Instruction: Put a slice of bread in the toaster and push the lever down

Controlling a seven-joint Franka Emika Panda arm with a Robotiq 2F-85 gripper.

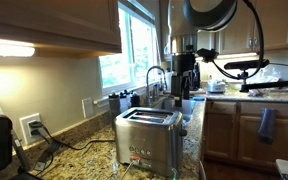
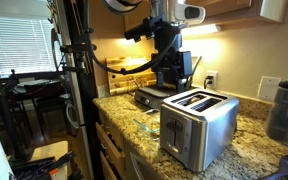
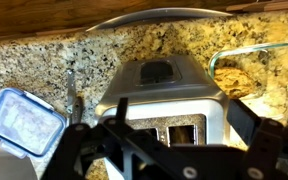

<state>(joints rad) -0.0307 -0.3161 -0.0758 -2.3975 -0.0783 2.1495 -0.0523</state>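
Note:
The brushed-steel two-slot toaster (image 1: 149,135) stands on the granite counter and shows in both exterior views (image 2: 199,125). In the wrist view the toaster (image 3: 164,85) lies straight below, with its slots between my fingers. I cannot tell what is in the slots. My gripper (image 3: 162,125) is open and holds nothing. In the exterior views the gripper (image 2: 169,72) (image 1: 182,88) hangs above the far end of the toaster. A clear glass dish (image 3: 242,70) holds something light brown, perhaps bread, beside the toaster.
A clear container with a blue rim (image 3: 19,122) lies on the other side of the toaster. A black flat appliance (image 2: 149,97) sits behind the gripper. A grey bottle (image 2: 286,105), wall sockets, cords, a sink tap (image 1: 154,75) and upper cabinets are close by.

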